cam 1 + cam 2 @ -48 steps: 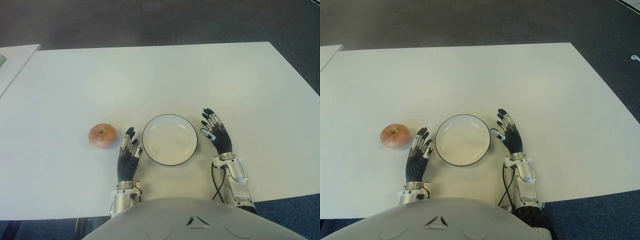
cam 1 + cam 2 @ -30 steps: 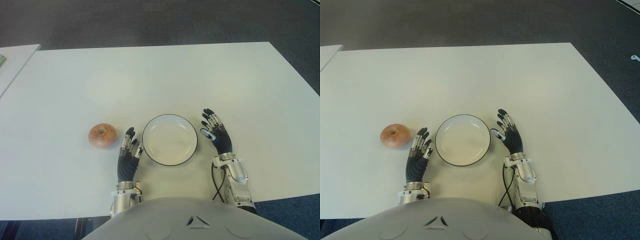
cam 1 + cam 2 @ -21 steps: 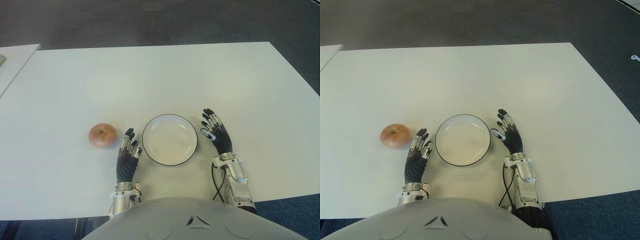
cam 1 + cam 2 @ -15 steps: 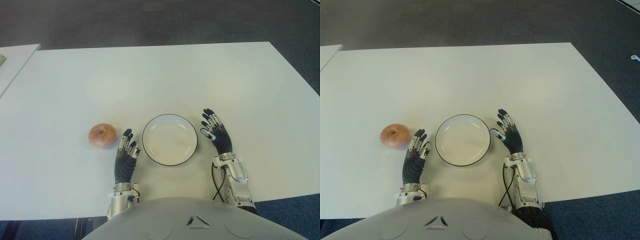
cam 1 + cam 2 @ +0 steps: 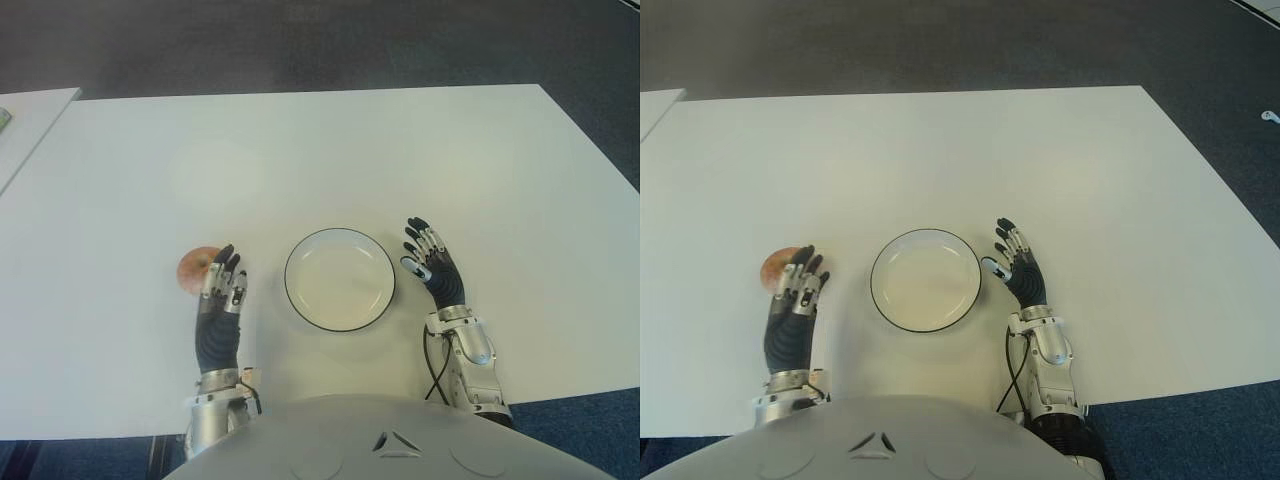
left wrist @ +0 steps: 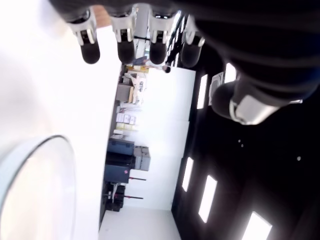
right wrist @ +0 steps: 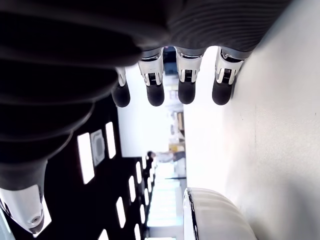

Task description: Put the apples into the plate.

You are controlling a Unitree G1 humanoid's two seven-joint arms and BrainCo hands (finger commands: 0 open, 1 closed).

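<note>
From the left eye view I've got the white table (image 5: pixel 300 150) in front of me with the plate (image 5: pixel 340 279) sitting near my edge, white with a thin dark rim and nothing in it. The apple (image 5: pixel 194 266) is on the table to the left of the plate, well apart from it, and my left hand (image 5: pixel 221 305) is right at it, fingertips overlapping its right side so part of the apple is covered. Can't tell from here if the fingers are actually touching it or just above it. My right hand (image 5: pixel 432 267) shows just beside the plate's right rim, fingers stretched out and slightly spread, holding nothing. A second white table corner (image 5: pixel 30 120) pokes in at the far left. The right eye view gives the same layout, with about half of the apple showing to the left of the left hand's fingers. In the left wrist view the fingers (image 6: pixel 125 42) are straight and apart, not curled around anything, with a little patch of apple colour showing just past them and the plate's rim curving in at one corner. In the right wrist view the fingers (image 7: pixel 186 82) are also extended and apart, nothing between them, with the table next to them and the plate's rim visible farther off.
</note>
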